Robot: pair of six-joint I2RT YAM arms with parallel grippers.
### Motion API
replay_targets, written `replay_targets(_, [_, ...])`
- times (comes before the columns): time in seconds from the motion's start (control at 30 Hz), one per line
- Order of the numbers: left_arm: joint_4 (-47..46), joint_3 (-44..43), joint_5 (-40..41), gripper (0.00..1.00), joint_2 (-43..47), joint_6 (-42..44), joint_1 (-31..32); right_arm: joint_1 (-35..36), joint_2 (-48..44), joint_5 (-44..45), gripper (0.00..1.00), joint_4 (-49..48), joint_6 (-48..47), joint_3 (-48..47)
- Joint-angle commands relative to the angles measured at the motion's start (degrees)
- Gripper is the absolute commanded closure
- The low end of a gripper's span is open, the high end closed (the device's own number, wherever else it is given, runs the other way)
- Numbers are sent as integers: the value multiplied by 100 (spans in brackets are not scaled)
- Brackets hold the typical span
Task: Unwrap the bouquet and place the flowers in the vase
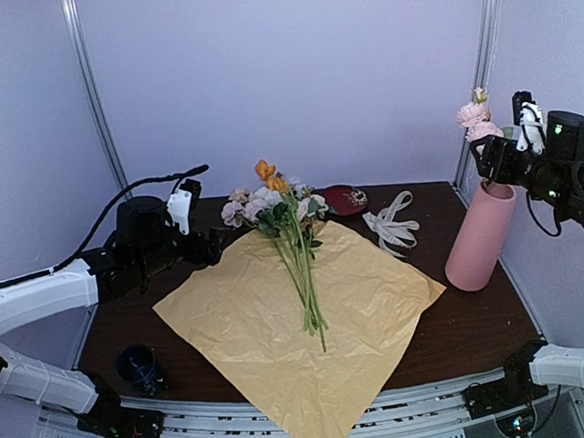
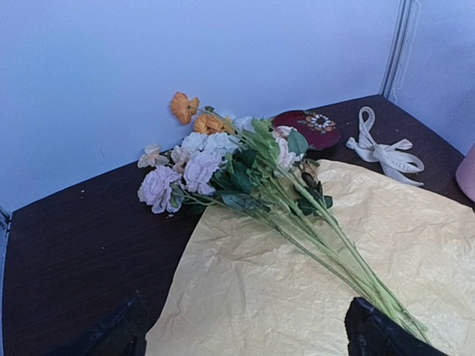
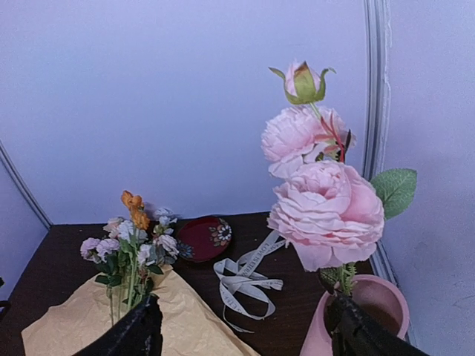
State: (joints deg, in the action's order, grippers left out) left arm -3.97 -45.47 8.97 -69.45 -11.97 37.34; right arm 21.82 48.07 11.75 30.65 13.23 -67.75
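Flowers (image 1: 291, 234) lie loose on the spread yellow paper (image 1: 249, 322), mid-frame in my overhead view. Their long axis runs almost vertically, blooms toward the top, stems toward the bottom. Pink roses (image 3: 326, 208) stand upright in the pink vase (image 1: 479, 236) at right. My right gripper (image 3: 243, 319) is released beside them, and my left gripper (image 2: 245, 337) gapes over the paper.

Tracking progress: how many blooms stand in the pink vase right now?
3: a large pink bloom just above the mouth of the vase, a second pink bloom above it, a closed bud on top. Others may hide behind.
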Motion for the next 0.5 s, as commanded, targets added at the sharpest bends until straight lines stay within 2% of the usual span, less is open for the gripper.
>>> replay_targets(0.0, [-136, -147, 144, 5, -25, 28, 12, -13, 3, -824, 24, 133, 165, -562])
replay_targets(0.1, [-210, -101, 236, 4, -20, 94, 19, 140, 186, -1061, 28, -80, 495, -671])
replay_targets(0.17, [-267, -58, 278, 4, -5, 154, 14, 500, 283, -915, 28, -368, 632, -610])
replay_targets(0.27, [-278, -59, 252, 4, 40, 256, 12, 1475, 500, -337, 29, -1025, 711, -375])
replay_targets(0.37, [-100, -280, 228, 5, 158, 301, 11, 2732, 1153, 433, 29, -1502, 581, -383])
replay_targets(0.47, [-67, -510, 197, 5, 446, 415, 17, 3319, 1891, 656, 29, -1876, 689, -481])
